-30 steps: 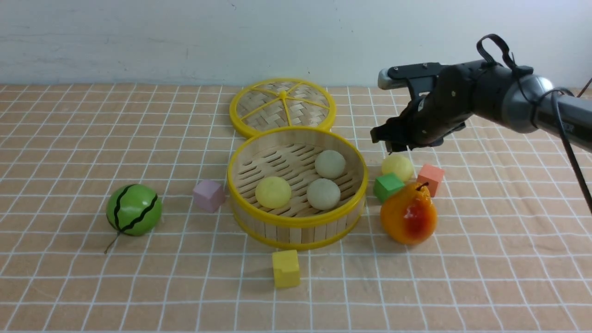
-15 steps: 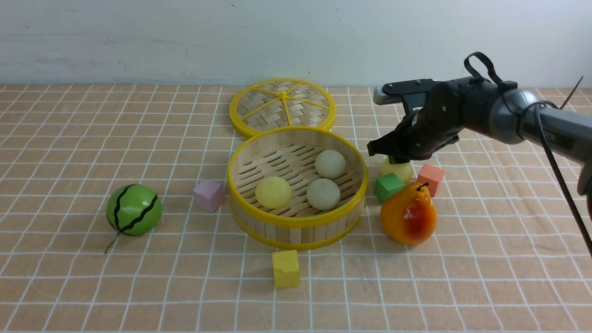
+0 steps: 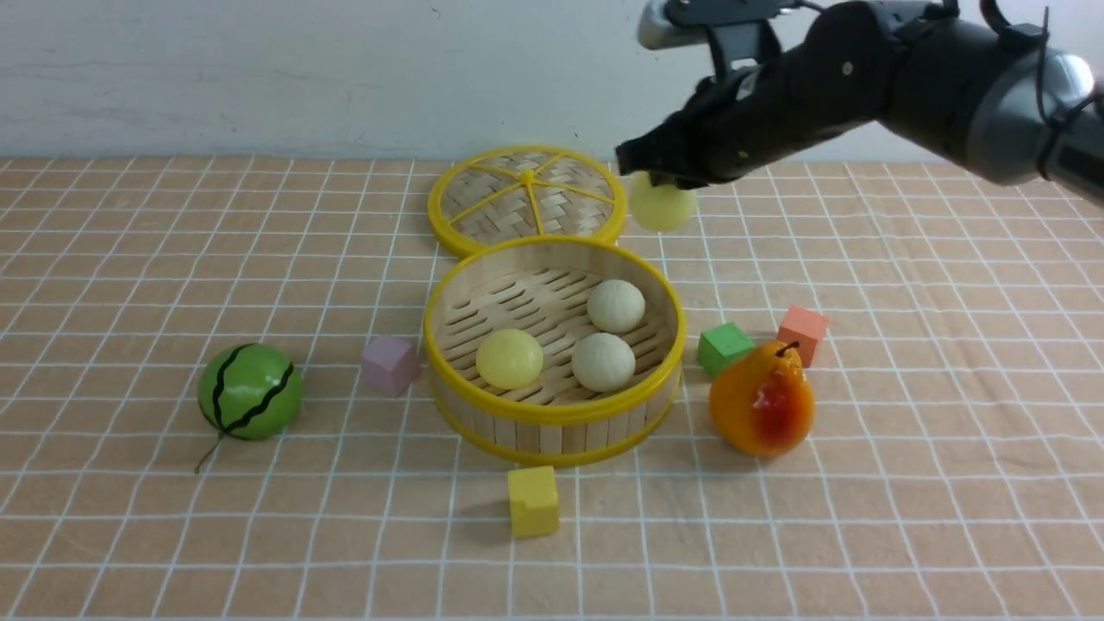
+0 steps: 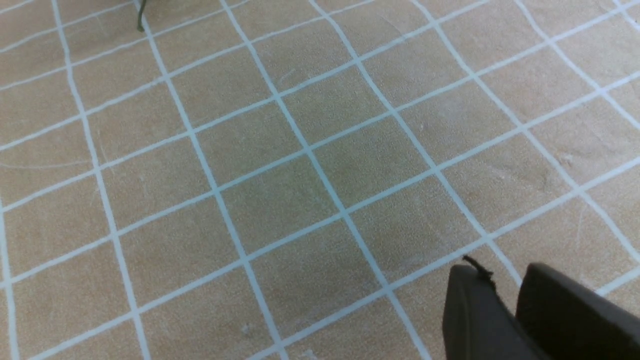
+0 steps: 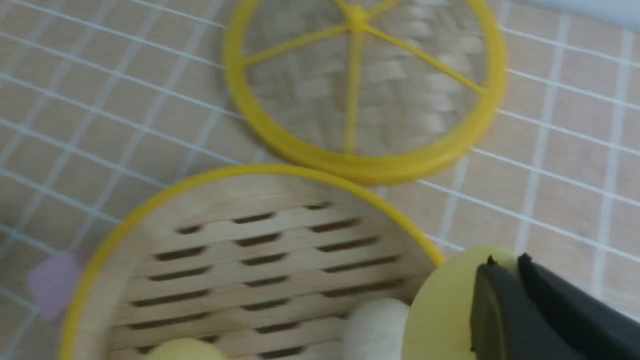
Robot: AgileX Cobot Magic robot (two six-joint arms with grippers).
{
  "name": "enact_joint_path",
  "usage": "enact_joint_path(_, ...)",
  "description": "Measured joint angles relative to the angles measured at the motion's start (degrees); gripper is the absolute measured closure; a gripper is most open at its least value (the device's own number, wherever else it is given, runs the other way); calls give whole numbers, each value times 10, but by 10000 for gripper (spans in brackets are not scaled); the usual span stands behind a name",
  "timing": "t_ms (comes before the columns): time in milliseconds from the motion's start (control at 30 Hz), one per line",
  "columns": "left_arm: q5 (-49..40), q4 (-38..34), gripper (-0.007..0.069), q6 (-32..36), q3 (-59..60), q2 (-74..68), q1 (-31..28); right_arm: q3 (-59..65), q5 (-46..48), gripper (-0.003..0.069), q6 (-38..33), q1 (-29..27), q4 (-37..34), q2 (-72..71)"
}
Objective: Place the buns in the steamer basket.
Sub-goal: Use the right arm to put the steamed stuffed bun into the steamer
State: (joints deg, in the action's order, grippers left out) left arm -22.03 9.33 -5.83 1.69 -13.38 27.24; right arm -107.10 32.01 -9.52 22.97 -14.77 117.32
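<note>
Bun, pale yellow [image 3: 662, 205], round, hanging in the air just under the fingertips of the right pincer [image 3: 657, 175]. The pincer is clamped shut on the bun's upper part, so most of the ball shows below the dark fingers. In the right wrist view the bun [image 5: 440, 310] sits over the yellow rim of the steamer basket [image 3: 552, 429], not yet over its middle.

The basket stands on the table below the pincer, reaching out to its left and back toward the robot. Three buns already lie inside: one off-white [image 3: 616, 305] nearest beneath the pincer, another off-white [image 3: 604, 361] beyond it toward the robot, and one pale yellow [image 3: 510, 358] further left. Bare slats remain on the basket's far left side.

Below and left of the pincer, touching the basket's far rim, lies the flat woven lid [image 3: 526, 200]. Down to the pincer's right, beside the basket, sit a green cube [image 3: 723, 347], an orange cube [image 3: 802, 329] and a pear [image 3: 762, 397].

The left pincer [image 4: 502, 272] holds nothing over bare checked cloth; whether its jaws are open or closed cannot be told.

Likely risks: the hold is a shallow pinch on a smooth ball, so it could slip out during travel. Released from here, the bun could strike the rim and roll onto the table or lid. Dropped from this height onto the nearest off-white bun, it might bounce out.
</note>
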Motion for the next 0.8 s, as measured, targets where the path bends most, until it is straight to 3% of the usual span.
enact_joint_path(133, 0, 0, 491, 0, 0, 0, 0, 0, -57, 650, -56, 41, -53, 39)
enact_joint_path(467, 0, 0, 483, 0, 0, 0, 0, 2, -175, 578, -62, 51, -93, 130)
enact_joint_path(567, 0, 0, 483, 0, 0, 0, 0, 2, -193, 440, -62, 51, -95, 152)
enact_joint_path(600, 0, 0, 483, 0, 0, 0, 0, 2, -193, 440, -62, 51, -96, 153)
enact_joint_path(633, 0, 0, 483, 0, 0, 0, 0, 2, -196, 356, -62, 51, -96, 158)
enact_joint_path(800, 0, 0, 480, 0, 0, 0, 0, 2, -172, 118, -62, 51, -87, 132)
